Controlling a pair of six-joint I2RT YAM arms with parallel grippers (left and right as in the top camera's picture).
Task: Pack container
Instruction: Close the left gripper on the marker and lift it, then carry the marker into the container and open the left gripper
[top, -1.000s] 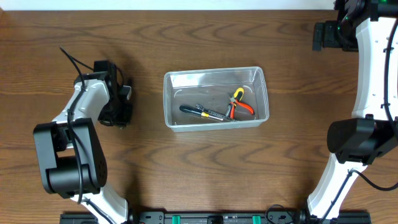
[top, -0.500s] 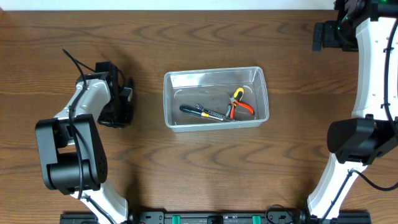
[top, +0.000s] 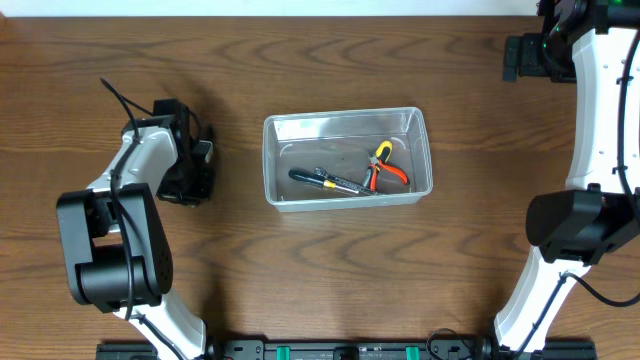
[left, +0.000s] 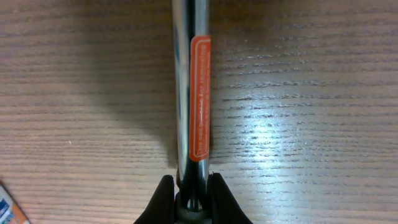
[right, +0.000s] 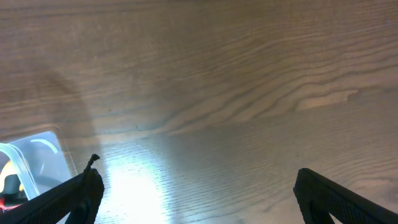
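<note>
Left gripper (top: 192, 162) sat left of centre, jaws clamped on a thin steel bar (left: 188, 87) with an orange label (left: 200, 96). Bar's far end was cut off in wrist view and hidden under the claw from overhead. Blue-white scrap (left: 9, 209) at frame corner, too cropped to identify. Container (top: 340, 122) stood mid-table (top: 300, 270), well right of that claw, holding pliers (top: 381, 168) and a black-handled tool (top: 305, 176), type unclear. Right gripper (top: 522, 58) was far right, jaws wide apart, empty.

Bright even light, white glare patches on the table (left: 273, 134)
</note>
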